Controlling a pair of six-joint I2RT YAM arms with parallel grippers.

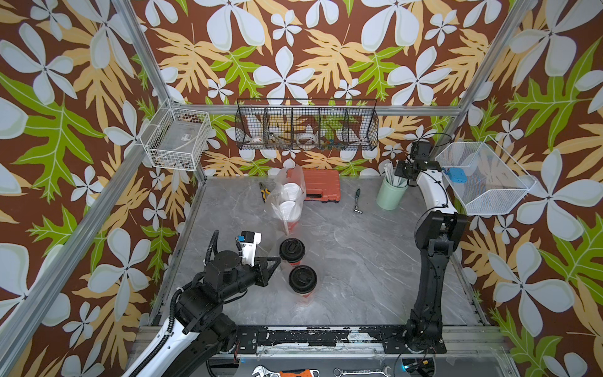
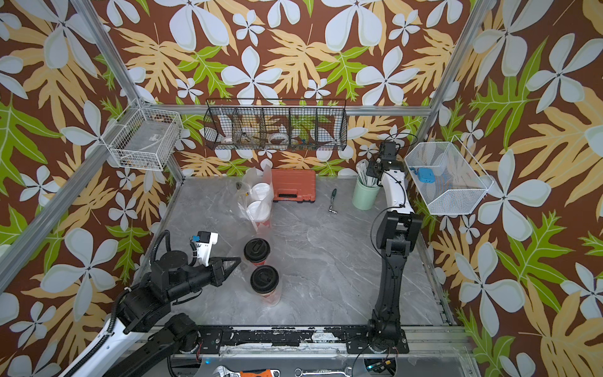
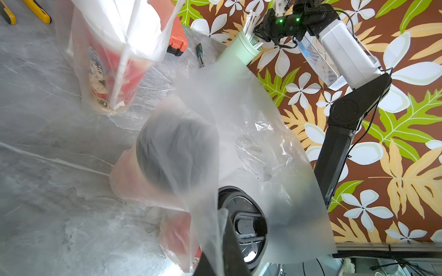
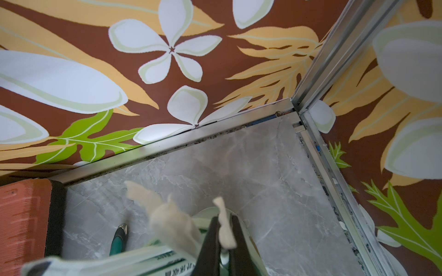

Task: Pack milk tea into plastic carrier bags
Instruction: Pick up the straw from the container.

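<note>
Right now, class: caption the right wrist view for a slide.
Right gripper pinches one white straw above the mint-green straw cup.

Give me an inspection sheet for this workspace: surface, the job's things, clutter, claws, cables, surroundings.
Surface: grey marbled tabletop, no spills seen.
Job's things: two white-lidded cups stand in a clear bag at the back. Two black-lidded cups stand in front with a second bag draped about them; how far in is unclear.
Clutter: orange tool case, pliers, green-handled tool, green cup of straws, wrenches on the front ledge.
Claws: left claw shut on the second bag; right claw shut on a straw over the green cup.
Cables: ribbed hose on the left arm, clear of the cups.
Surroundings: wire baskets on flowered walls.
</note>
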